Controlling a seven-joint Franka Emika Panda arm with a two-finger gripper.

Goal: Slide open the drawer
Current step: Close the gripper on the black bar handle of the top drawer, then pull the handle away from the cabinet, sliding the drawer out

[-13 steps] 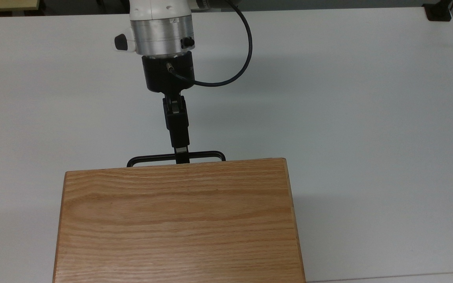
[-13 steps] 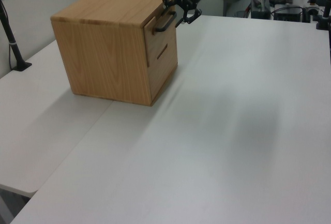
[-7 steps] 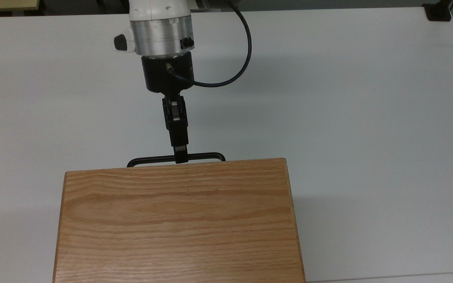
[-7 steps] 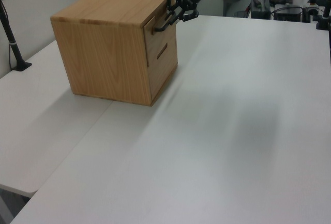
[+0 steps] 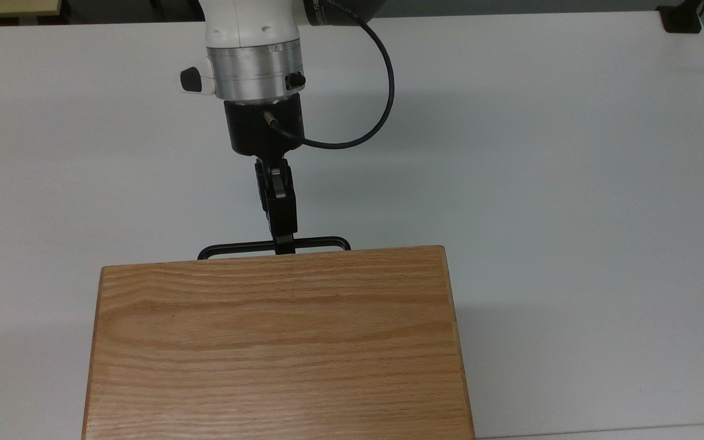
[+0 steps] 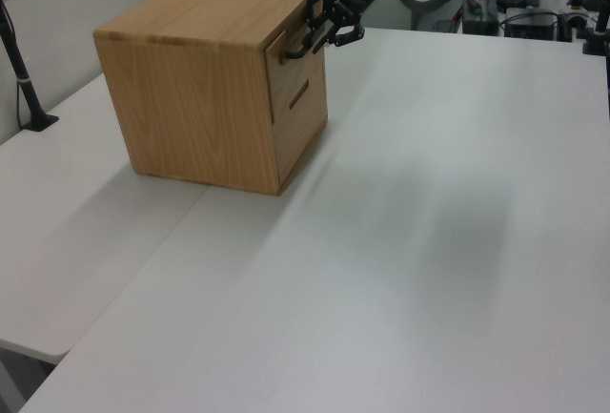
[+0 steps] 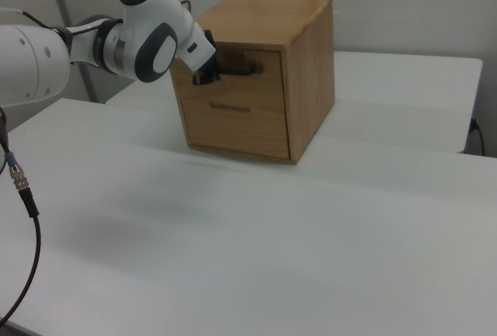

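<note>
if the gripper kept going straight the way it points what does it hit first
Probably the drawer front just behind the black handle; the gripper already sits at the bar, though depth is unclear.

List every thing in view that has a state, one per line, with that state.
drawer: shut, front flush with the cabinet.
black bar handle: gripped near its middle.
gripper: shut on the handle.
lower drawer: shut.
cabinet: upright on the table.

The white table [image 5: 572, 153] is carrying the oak cabinet [image 5: 275, 348]; a black clamp [image 5: 681, 18] is gripping the table's far corner.
</note>
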